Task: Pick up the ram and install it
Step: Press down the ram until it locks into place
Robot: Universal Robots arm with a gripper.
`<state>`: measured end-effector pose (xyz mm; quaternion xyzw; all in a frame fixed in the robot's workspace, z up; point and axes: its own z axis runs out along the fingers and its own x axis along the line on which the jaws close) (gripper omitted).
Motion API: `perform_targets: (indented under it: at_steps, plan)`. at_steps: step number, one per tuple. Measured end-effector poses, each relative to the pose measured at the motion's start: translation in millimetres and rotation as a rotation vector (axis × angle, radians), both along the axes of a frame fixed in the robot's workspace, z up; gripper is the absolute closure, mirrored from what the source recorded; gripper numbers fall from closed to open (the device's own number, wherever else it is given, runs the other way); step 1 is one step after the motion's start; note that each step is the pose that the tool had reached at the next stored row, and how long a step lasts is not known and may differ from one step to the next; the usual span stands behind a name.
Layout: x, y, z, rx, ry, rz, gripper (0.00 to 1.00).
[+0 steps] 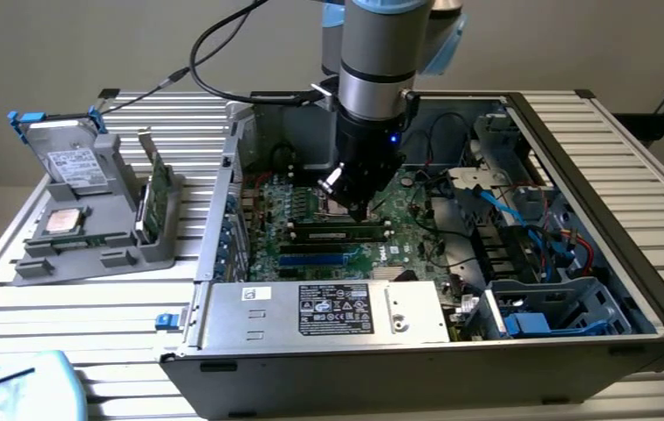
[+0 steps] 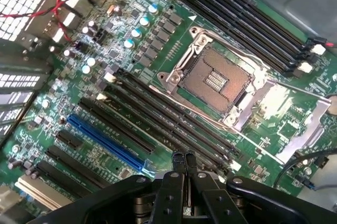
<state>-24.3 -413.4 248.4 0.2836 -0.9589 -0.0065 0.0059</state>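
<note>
The ram (image 1: 334, 232), a long green stick with black chips, lies along a memory slot on the motherboard (image 1: 308, 254) inside the open computer case (image 1: 612, 289). My gripper (image 1: 356, 207) hangs just above the ram's far side, beside the processor socket (image 2: 216, 79). In the wrist view the two fingertips (image 2: 178, 159) are pressed together with nothing between them, so the gripper (image 2: 184, 159) is shut. They hover over the row of long black memory slots (image 2: 158, 113). The ram shows among the slots in the wrist view.
A grey holder (image 1: 86, 254) on the exterior view's left carries a second green board on edge (image 1: 159, 191), a silver processor chip (image 1: 65, 219) and a boxy drive (image 1: 74, 167). The power supply (image 1: 320, 311) fills the case's front. Cables (image 1: 519, 219) crowd its right side.
</note>
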Motion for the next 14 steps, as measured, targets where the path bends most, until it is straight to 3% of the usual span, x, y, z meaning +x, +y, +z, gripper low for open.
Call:
perform_targets:
  at_steps: [14]
  plan:
    - [0.0, 0.0, -4.2, 0.0, 0.0, -0.25, 0.89]
